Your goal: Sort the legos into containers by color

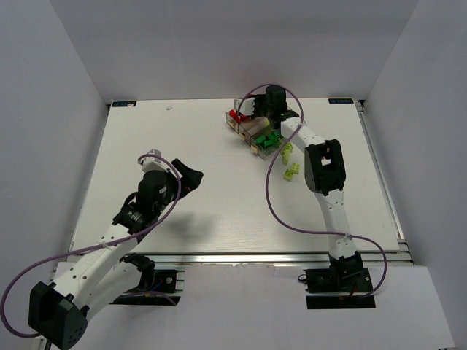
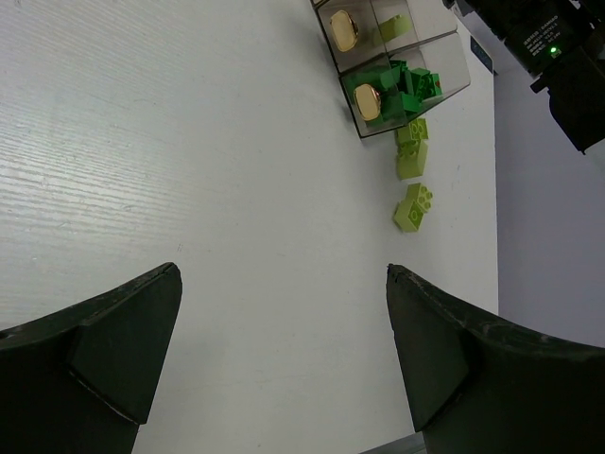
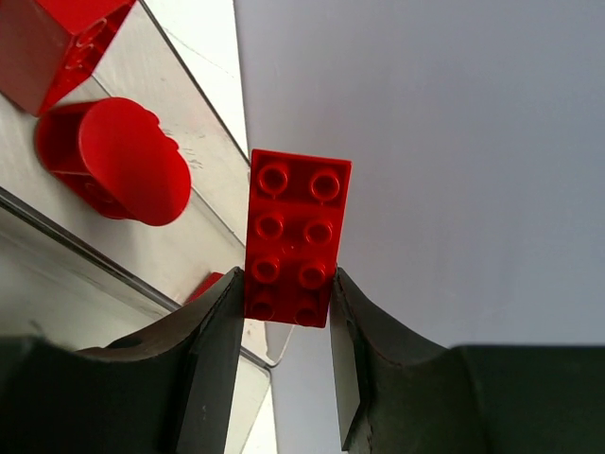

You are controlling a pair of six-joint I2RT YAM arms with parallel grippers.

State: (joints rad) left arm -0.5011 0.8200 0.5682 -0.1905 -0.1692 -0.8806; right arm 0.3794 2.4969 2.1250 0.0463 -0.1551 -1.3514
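Observation:
My right gripper [image 3: 284, 276] is shut on a red 2x4 lego [image 3: 295, 236] and holds it over the far end of the clear tray [image 3: 180, 90], at the edge of the compartment that holds other red legos [image 3: 118, 161]. In the top view this gripper [image 1: 254, 108] is above the tray [image 1: 252, 133], whose compartments show red legos [image 1: 235, 116] and dark green legos [image 1: 270, 140]. Lime legos [image 1: 290, 152] lie on the table right of the tray. My left gripper [image 1: 193, 177] is open and empty over bare table, far from the tray. Its view [image 2: 282, 274] shows dark green legos [image 2: 405, 87] and lime legos [image 2: 413, 206].
The white table is walled on three sides. A second lime lego [image 1: 292, 173] lies nearer my right arm's forearm. The right arm's purple cable [image 1: 271, 197] loops over the table. The tray lies slantwise at the far middle right.

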